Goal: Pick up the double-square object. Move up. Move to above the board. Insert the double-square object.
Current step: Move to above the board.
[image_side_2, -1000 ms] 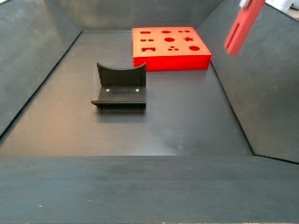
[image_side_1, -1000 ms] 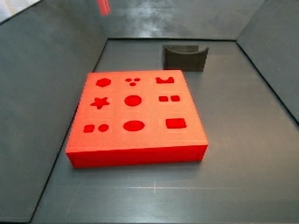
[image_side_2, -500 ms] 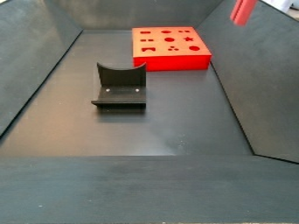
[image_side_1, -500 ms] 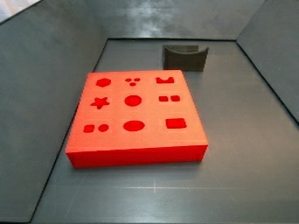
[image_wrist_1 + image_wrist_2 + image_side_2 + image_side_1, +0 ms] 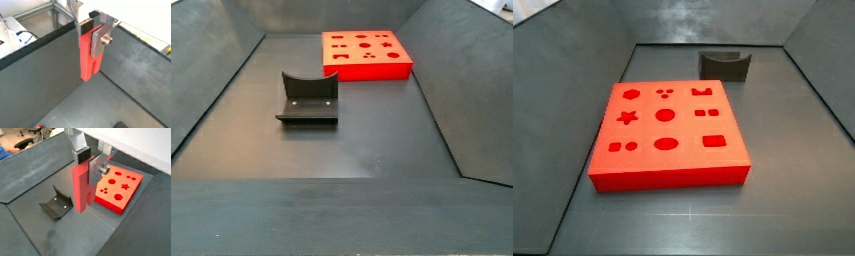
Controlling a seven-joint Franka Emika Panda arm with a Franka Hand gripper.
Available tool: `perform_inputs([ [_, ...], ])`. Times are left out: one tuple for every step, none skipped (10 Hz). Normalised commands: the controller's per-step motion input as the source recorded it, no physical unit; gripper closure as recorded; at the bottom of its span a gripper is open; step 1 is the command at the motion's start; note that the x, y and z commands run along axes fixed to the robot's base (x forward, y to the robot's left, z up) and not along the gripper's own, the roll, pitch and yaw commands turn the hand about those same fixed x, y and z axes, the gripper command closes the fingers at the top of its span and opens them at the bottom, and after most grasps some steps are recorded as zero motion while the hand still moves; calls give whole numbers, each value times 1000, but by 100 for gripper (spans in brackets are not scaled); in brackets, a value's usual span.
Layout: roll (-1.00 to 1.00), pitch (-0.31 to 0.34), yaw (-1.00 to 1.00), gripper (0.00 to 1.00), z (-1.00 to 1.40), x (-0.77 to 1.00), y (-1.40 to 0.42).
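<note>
- The gripper [image 5: 92, 31] is high above the floor, out of both side views; its fingers [image 5: 101, 40] clamp the red bar [image 5: 90, 55], which hangs upright.
- The lift looks done.
- Next: carry the bar over the red board [image 5: 667, 133], lying flat mid-floor, and line it up with the double-square recess [image 5: 621, 146] midway along one side of the board.
- The fixture [image 5: 307, 100] stands apart.

Silver claw [image 5: 91, 34] clamping red-salmon double-square object [image 5: 90, 57], bright red board [image 5: 667, 134] with darker recesses, dark fixture [image 5: 307, 99]
</note>
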Motion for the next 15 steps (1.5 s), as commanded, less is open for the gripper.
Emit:
perform_inputs([
  [10, 87, 33, 100, 647, 4, -26],
  [4, 88, 33, 100, 547, 4, -26],
  [-9, 87, 35, 100, 304, 5, -24],
  [-13, 87, 35, 100, 205, 4, -25],
  [-38, 859, 10, 100, -156, 496, -1000],
  [-15, 840, 15, 100, -159, 503, -1000],
  [20, 716, 33, 100, -147, 539, -1000],
  [-27, 550, 7, 100, -145, 552, -1000],
  [-8, 365, 15, 100, -145, 545, -1000],
  [2, 182, 12, 100, -136, 538, -1000],
  [-13, 120, 18, 100, -136, 545, -1000],
  [7, 85, 6, 100, -137, 564, -1000],
  [-1, 78, 12, 100, -136, 575, -1000],
  [-5, 62, 10, 100, -133, 596, -1000],
  [-2, 46, 11, 100, -130, 602, -1000],
])
